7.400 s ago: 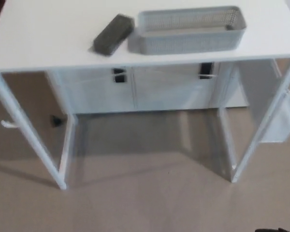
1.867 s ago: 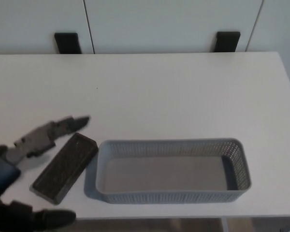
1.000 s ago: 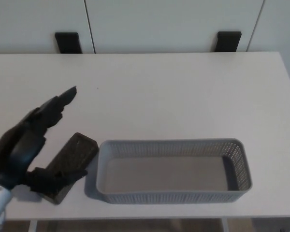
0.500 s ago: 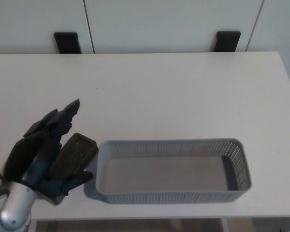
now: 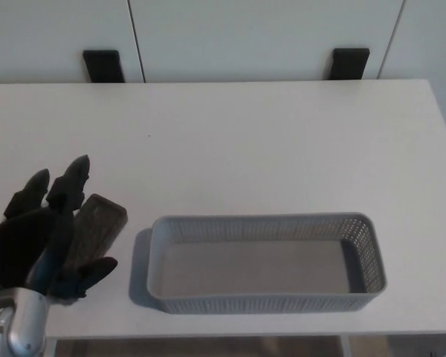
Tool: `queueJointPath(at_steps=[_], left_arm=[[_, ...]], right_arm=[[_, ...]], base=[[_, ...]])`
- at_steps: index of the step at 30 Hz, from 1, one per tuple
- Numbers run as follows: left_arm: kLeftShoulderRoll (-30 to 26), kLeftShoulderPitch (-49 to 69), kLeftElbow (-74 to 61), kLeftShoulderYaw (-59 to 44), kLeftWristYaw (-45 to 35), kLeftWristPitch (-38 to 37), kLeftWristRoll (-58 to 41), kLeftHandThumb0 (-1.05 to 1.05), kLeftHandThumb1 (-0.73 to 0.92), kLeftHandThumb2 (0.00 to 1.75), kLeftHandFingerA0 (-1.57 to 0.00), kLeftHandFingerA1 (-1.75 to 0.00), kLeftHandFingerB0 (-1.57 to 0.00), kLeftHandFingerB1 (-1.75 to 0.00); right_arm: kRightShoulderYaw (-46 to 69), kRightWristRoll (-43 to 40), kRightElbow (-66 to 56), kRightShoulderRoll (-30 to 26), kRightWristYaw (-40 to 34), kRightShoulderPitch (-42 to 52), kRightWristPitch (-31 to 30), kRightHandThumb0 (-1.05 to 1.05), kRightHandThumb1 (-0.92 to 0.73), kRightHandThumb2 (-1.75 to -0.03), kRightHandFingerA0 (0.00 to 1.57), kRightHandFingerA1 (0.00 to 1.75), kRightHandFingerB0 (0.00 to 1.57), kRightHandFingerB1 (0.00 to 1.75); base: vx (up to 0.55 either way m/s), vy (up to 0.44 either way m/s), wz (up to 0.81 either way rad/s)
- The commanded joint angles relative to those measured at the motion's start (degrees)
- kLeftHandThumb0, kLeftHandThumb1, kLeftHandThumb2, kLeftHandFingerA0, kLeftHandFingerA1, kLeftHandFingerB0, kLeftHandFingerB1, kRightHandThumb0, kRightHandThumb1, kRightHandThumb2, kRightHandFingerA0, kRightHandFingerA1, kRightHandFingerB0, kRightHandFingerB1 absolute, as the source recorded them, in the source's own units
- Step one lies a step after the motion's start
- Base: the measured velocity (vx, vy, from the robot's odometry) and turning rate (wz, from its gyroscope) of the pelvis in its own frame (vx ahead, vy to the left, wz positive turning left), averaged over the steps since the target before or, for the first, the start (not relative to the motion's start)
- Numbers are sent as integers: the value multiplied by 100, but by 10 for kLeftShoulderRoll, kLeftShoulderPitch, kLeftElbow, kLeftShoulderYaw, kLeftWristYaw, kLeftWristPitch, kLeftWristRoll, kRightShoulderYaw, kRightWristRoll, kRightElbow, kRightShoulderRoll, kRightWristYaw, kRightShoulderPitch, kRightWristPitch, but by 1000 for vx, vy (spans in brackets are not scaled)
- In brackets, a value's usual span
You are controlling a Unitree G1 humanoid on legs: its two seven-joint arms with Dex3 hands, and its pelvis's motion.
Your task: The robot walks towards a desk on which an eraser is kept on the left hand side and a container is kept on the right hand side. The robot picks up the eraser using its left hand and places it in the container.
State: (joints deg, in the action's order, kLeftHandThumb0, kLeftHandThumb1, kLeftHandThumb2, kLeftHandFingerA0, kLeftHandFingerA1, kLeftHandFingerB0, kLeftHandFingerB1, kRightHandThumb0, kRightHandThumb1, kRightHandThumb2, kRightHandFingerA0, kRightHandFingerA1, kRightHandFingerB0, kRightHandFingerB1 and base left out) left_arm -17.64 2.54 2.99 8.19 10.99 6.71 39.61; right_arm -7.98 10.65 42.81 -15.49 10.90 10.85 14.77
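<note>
A smooth white tabletop [image 5: 267, 141] carried a grey mesh-walled basket [image 5: 266, 262], long, shallow and empty, near its front edge; just left of the basket, the black left hand [image 5: 37, 238] was spread open at the eraser [image 5: 95, 225], fingers [image 5: 68, 186] past its left side, thumb across its near end; the dark, rough-faced oblong block looked light and stiff, best clamped across its long sides; the right hand was out of view.
</note>
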Motion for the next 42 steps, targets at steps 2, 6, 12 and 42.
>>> queueJointPath(at_steps=[2, 6, 12, 42], left_arm=[[-6, 13, 6, 5, 9, 33, 26, -56, 36, 72, 0, -20, -8, -20], [-9, 8, 3, 12, -24, 44, 18, -59, 37, 74, -3, -29, -6, -25], [-11, -5, 22, 20, -43, 64, 14, -64, 41, 73, -8, -42, -5, -30], [-37, -44, 135, 3, -71, -16, -87, -16, 73, 69, -81, -136, -86, -61]], right_arm=[[-6, 9, -5, -13, 4, 0, -14, -42, -58, -56, 61, 51, 39, 41], [-11, 10, -16, -15, 10, -1, -33, -40, -58, -56, 60, 51, 40, 41], [-17, 13, -29, -21, 21, -2, -51, -42, -58, -56, 60, 50, 41, 41], [-5, 6, -41, -26, 20, -21, -63, -43, -58, -57, 61, 52, 44, 43]], base=[[0, 0, 0], [0, 0, 0], [0, 0, 0], [0, 0, 0]])
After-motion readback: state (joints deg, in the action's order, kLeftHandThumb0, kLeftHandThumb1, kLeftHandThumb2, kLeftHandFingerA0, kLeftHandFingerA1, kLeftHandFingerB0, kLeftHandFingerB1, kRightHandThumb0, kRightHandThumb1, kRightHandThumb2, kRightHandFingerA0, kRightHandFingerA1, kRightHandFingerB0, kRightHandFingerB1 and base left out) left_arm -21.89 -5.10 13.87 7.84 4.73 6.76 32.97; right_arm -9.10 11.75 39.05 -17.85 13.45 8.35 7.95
